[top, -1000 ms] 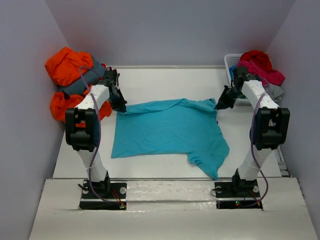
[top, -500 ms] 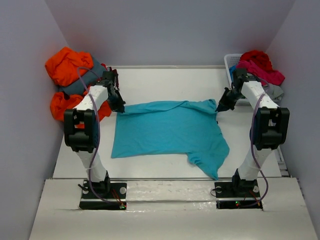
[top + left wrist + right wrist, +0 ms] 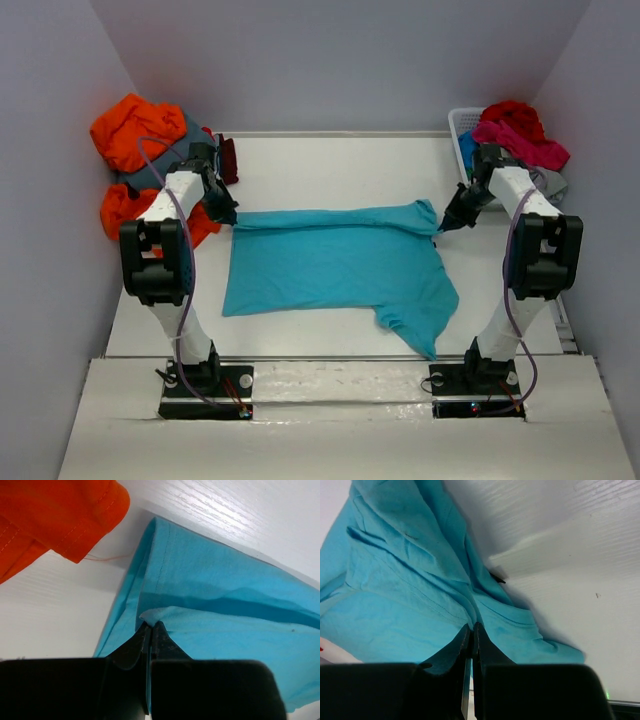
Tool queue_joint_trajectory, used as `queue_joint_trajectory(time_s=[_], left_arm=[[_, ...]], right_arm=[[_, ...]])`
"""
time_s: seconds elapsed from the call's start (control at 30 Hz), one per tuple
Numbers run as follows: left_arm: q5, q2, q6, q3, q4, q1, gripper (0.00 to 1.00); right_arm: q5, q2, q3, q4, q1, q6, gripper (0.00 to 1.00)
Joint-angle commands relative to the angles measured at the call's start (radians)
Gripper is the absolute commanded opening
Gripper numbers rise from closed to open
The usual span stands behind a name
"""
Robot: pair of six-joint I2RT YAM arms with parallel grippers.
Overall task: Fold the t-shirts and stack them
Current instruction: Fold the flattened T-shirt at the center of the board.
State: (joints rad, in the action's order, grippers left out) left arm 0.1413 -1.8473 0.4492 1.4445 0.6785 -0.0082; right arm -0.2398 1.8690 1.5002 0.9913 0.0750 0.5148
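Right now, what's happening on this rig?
Both arms are on the turquoise t-shirt spread on the white table. The left gripper is shut on its far-left corner, the right gripper on its far-right corner, the far edge creased between them. Orange t-shirts lie piled far left; red and pink t-shirts sit in the white basket far right.

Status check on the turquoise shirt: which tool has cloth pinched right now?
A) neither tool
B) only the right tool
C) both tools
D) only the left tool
C: in the wrist views the left tool and the right tool each have their fingers shut with a fold of the turquoise shirt clamped between the tips, one at each far corner of the shirt.
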Motion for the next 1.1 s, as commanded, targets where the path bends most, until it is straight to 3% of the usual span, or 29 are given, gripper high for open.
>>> queue_joint_trajectory(time_s=[0.0,0.73,1.07], left_arm=[[-0.02,0.062,-0.023,-0.021,0.027,0.019,0.06],[-0.029,0.048,-0.044,-0.052,0.021,0.048,0.06],[0.029,0.033,-0.053,-0.075,-0.004,0.048,0.06]], right_arm=[[0.017,-0.037,-0.018,0.009,0.02,-0.016,0.07],[0.034,-0.044,-0.112,-0.023,0.039,-0.025,0.07],[0.0,-0.022,-0.109,-0.029,0.039,-0.041,0.07]])
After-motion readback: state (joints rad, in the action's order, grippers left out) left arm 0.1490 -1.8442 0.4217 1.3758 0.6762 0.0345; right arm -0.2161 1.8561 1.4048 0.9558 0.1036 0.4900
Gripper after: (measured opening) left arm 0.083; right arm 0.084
